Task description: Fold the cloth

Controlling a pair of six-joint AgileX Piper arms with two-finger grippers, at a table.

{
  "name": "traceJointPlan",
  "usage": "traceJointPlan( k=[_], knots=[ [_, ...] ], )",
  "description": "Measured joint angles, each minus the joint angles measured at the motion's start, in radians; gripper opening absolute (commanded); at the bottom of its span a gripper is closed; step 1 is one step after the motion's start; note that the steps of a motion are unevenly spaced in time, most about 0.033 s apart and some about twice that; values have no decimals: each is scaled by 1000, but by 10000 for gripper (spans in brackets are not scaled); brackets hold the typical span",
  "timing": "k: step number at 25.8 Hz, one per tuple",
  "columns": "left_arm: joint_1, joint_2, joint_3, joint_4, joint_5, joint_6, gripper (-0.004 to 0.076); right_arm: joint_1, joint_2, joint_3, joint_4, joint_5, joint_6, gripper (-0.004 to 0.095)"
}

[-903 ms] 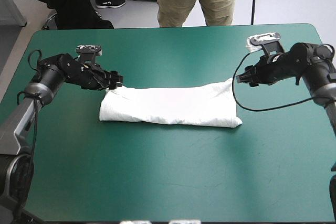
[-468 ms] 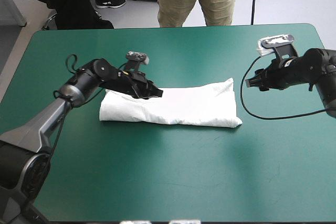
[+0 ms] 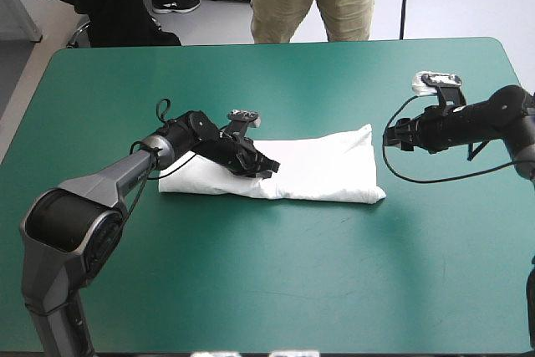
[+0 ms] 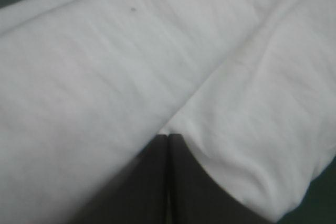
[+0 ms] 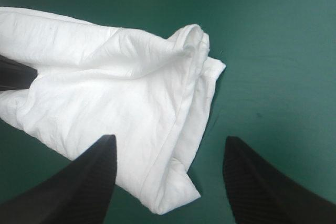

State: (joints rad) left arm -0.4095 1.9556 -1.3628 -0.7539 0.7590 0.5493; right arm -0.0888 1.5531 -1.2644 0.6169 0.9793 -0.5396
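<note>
Large rounded table with a teal-green cover (image 3: 276, 290) fills most of the high view. A white short-sleeved cloth T-shirt (image 3: 322, 169) is folded into one long flat band. It lies on the table across the centre of the frame, a bit above the middle, running left to right. Its right end is wider, with a corner pointing toward the upper right.

The left arm enters from the lower left of the frame and reaches over the band's left-centre part. The left hand (image 3: 269, 170) sits on top of the shirt. Its black fingers (image 4: 149, 182) are pressed together into one point, tips against the white fabric where a crease starts. Can't tell if any cloth is pinched.

The right hand (image 3: 390, 134) is at the right-centre of the frame, just beside the shirt's right end, with a strip of green between them. Its black fingers (image 5: 86, 184) are spread wide and grip nothing. In its wrist view, the shirt's layered end lies ahead of and partly between them.
</note>
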Motion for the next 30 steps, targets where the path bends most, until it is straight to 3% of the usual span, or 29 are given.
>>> traceJointPlan(
  k=[8,18,20,22,23,24,30],
  knots=[
    [0,3,-3,-14,2,0,-17,14,137,0,42,31,-41,601],
    [0,6,-5,-17,7,0,-17,90,289,0,49,-31,-50,579],
    [0,7,-5,-20,8,0,-17,96,314,-8,61,-30,-50,498],
    [0,7,-5,-21,8,0,-17,100,323,-14,64,-27,-48,351],
    [0,7,-5,-21,8,0,-17,103,327,-15,70,-27,-48,127],
    [0,7,-6,-22,9,0,-17,106,335,-15,80,-26,-52,10],
    [0,7,-6,-21,7,0,-17,118,336,-9,101,-22,-119,-3]
  ],
)
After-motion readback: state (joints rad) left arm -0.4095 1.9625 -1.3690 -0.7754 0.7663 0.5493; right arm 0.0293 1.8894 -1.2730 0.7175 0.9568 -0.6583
